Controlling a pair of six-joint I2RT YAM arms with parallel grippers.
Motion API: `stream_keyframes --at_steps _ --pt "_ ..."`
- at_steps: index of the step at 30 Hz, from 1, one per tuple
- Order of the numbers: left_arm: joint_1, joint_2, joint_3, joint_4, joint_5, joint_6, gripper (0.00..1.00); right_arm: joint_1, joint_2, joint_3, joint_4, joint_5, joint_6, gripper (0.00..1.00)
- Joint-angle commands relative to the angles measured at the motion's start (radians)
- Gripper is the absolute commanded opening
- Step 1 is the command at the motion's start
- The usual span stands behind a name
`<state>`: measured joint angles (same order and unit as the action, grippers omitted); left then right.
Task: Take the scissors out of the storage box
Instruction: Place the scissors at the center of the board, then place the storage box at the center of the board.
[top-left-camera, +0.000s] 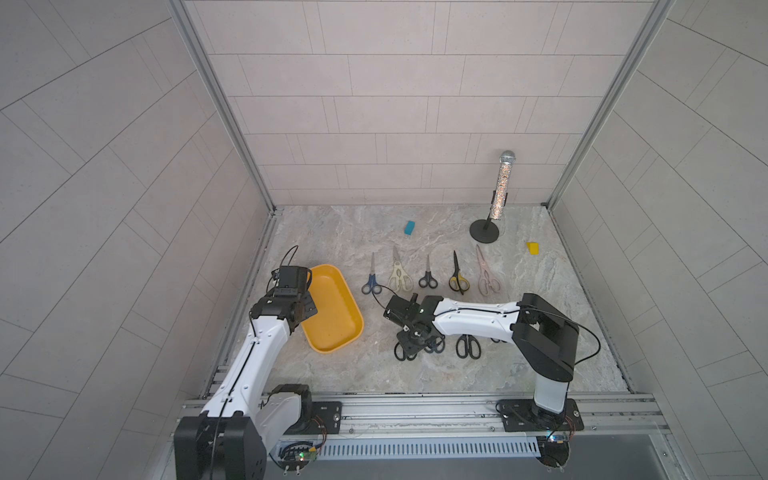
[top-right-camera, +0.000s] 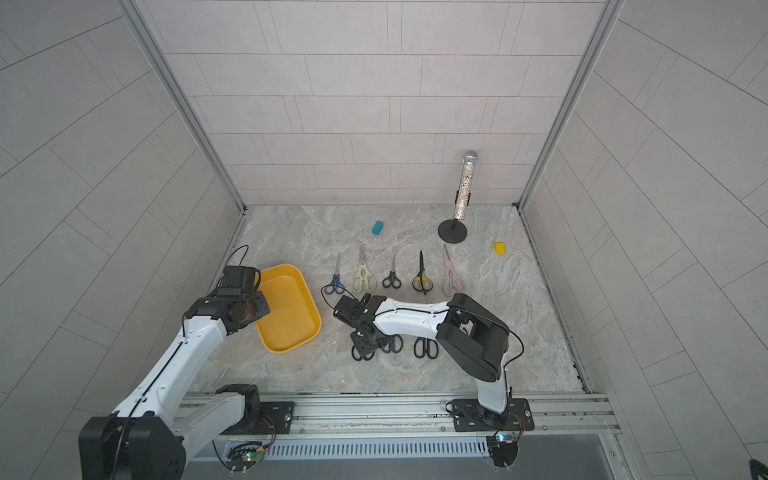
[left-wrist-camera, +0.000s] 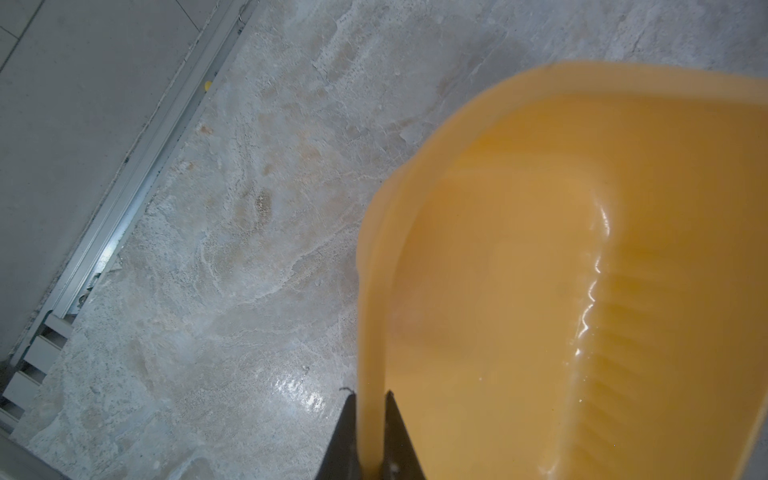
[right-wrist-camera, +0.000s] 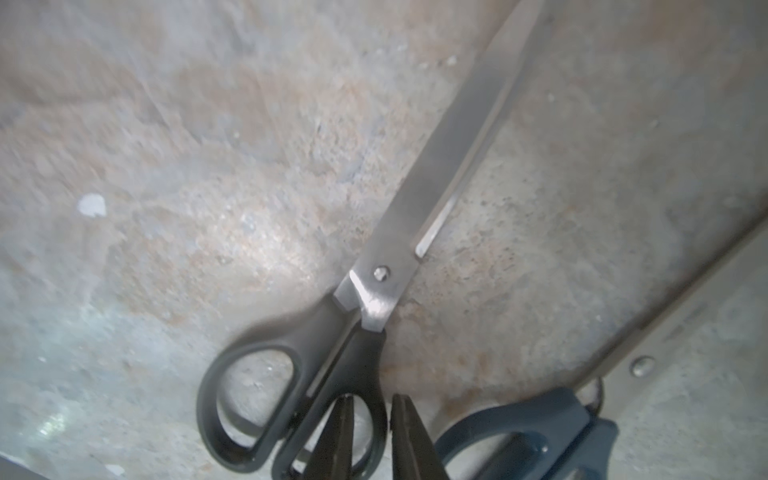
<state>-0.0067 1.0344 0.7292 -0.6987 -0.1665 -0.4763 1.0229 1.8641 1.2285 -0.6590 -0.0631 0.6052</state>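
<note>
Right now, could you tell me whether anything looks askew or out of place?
Nothing spilled or damaged. Only the storage box sits skewed to the table edge, its rim pinched by the left gripper; the far scissors lie in a tidy row.

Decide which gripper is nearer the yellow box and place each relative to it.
Left. The left gripper has its jaws shut on the box rim. The right gripper is away to the box's side, jaws astride a black scissors handle.
</note>
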Motion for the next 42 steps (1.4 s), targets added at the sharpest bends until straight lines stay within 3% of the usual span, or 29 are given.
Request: stream_keyframes --at_steps 1,10,16,19,23,28,36,42 --pt "0.008 0.012 0.019 -0.012 -0.01 0.015 0.0 0.006 -0.048 0.028 -0.012 0.061 0.013 0.3" --pt "0.051 0.031 0.022 -0.004 0.036 0.036 0.0 -0.084 -0.258 0.045 -0.114 0.192 -0.051 0.37" --pt "0.139 0.015 0.012 -0.054 0.083 0.069 0.0 -0.324 -0.448 -0.063 -0.134 0.19 -0.151 0.37" --pt "0.146 0.11 0.05 -0.098 0.065 0.111 0.0 -0.462 -0.52 -0.125 -0.102 0.146 -0.227 0.37" --pt "0.189 0.168 0.056 -0.081 0.113 0.128 0.0 -0.605 -0.625 -0.283 0.033 0.183 -0.328 0.36" --pt "0.198 0.177 0.046 -0.035 0.155 0.153 0.0 -0.756 -0.742 -0.434 0.185 0.199 -0.352 0.35" --pt "0.21 0.22 0.0 0.154 0.165 0.11 0.0 -0.817 -0.904 -0.663 0.512 0.414 -0.39 0.35" --pt "0.215 0.348 0.02 0.25 0.226 0.11 0.04 -0.891 -0.845 -0.825 0.897 0.472 -0.358 0.37"
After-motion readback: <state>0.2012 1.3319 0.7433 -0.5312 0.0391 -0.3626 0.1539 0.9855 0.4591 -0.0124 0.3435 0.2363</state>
